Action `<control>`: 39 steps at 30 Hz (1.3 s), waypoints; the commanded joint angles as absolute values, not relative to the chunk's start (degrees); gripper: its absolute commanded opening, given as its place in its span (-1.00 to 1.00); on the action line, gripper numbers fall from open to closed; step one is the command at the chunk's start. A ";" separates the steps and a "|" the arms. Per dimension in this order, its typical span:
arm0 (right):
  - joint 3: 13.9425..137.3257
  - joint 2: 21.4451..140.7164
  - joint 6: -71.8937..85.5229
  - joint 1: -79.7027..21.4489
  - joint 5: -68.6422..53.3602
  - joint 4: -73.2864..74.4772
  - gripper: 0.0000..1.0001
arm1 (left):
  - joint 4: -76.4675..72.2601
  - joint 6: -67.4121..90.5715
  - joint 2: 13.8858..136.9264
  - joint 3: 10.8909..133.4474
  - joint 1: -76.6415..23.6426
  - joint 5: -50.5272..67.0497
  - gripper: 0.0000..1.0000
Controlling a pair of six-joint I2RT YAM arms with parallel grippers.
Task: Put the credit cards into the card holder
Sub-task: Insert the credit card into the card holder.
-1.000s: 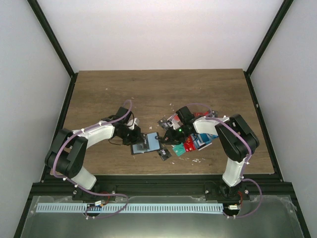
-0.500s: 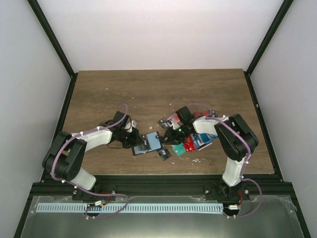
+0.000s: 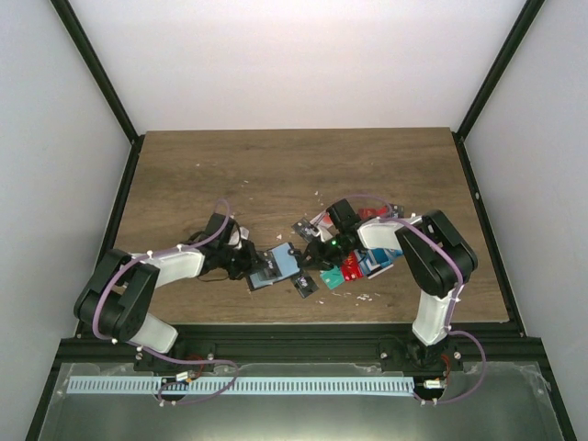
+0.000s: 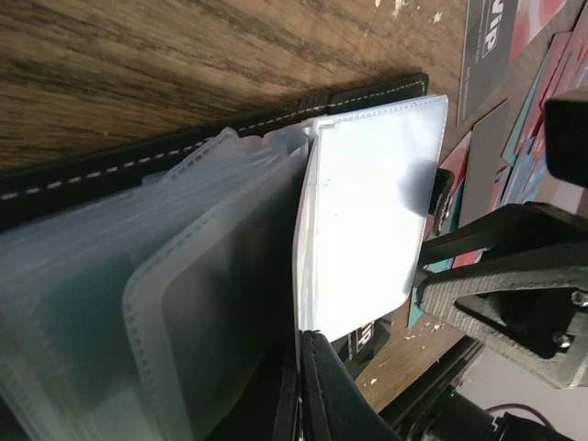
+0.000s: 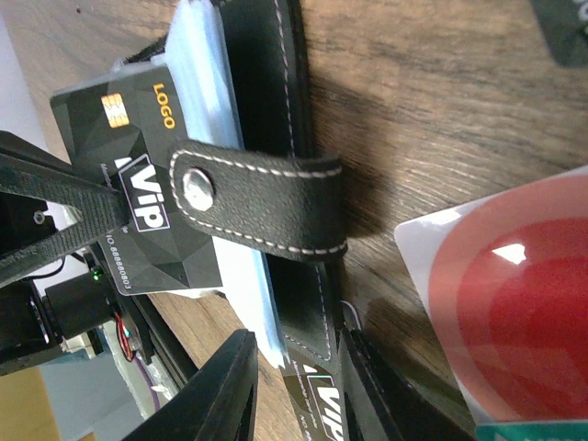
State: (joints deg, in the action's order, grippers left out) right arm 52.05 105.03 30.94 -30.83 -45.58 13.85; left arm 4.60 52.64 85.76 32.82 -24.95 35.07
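**Q:** Where is the card holder?

**A:** On the tabletop, near the front edge, between the two arms. It lies open. The left wrist view shows its clear sleeves fanned above the black stitched cover.

**Q:** State of the left jaws?

**A:** Closed fully, gripping a black card marked LOGO and VIP over the card holder. In the left wrist view they meet at the lower edge of the pale sleeve.

**Q:** And the right jaws?

**A:** Narrowly parted, at the card holder's right edge. A black card lettered VIP sits between them. The view is too tight to tell whether they pinch it.

**Q:** What does the right wrist view show of the holder?

**A:** The snap tab crosses the cover. A second black card, marked LOGO and VIP, lies against the light-blue inside, one side under the tab's end.

**Q:** Where are the credit cards?

**A:** Heaped on the tabletop just right of the holder, under the right arm: red, teal and blue. A white card with a red circle lies beside the holder. One black card lies apart, nearer the front edge.
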 commanded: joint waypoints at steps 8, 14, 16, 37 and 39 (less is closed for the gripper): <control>51.00 105.76 31.05 -30.61 -47.44 12.83 -0.48 | -6.44 59.95 85.47 27.99 -24.87 35.80 -0.92; 50.72 106.06 31.11 -30.59 -47.85 12.53 -0.49 | -7.22 60.23 85.08 27.92 -24.83 35.64 -0.92; 50.58 106.14 31.19 -30.54 -47.98 12.40 -0.49 | -8.77 61.14 84.39 27.36 -24.81 35.65 -0.92; 49.85 106.39 31.54 -30.59 -48.33 11.96 -0.51 | -12.88 61.69 85.55 24.79 -25.68 36.92 -0.92; 49.83 106.38 31.48 -30.59 -48.34 11.96 -0.52 | -13.44 61.76 86.34 24.93 -26.03 37.39 -0.92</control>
